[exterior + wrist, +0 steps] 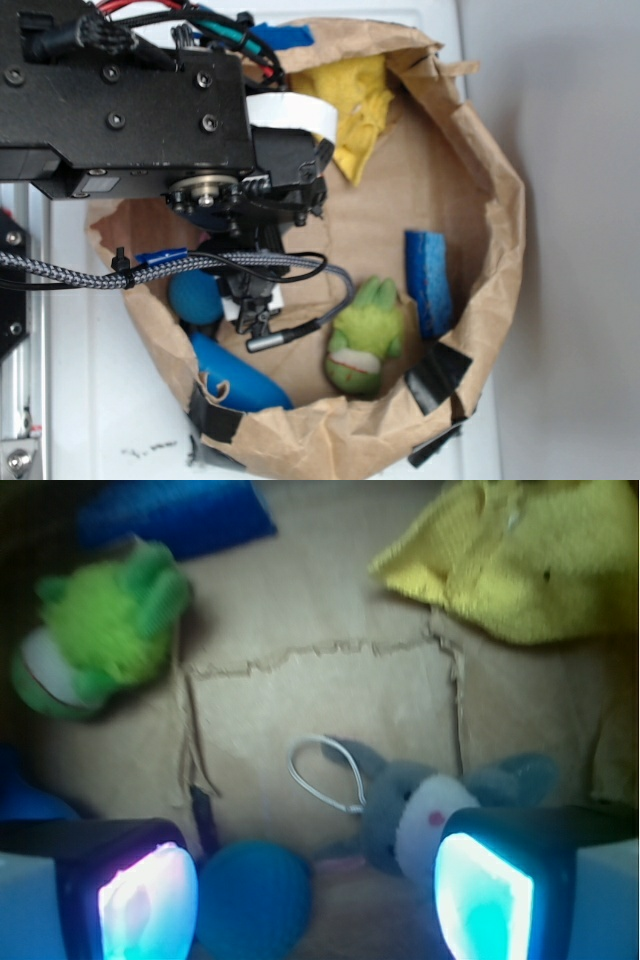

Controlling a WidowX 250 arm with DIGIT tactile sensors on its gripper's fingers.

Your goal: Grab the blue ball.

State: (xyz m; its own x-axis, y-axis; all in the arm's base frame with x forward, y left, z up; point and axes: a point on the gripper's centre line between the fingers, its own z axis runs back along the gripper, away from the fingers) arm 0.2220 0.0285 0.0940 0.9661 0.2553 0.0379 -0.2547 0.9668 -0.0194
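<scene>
A robot arm's gripper (315, 900) hangs inside a brown paper bag (480, 150), its two glowing fingers (145, 900) spread apart with nothing between them but the bag's floor and part of a small blue ball (252, 900). The ball lies near the left finger in the wrist view, just beside a grey plush animal (420, 810) with a white string loop. A green plush toy (366, 335), a yellow cloth (358, 105) and a blue block (428, 280) lie elsewhere in the bag.
</scene>
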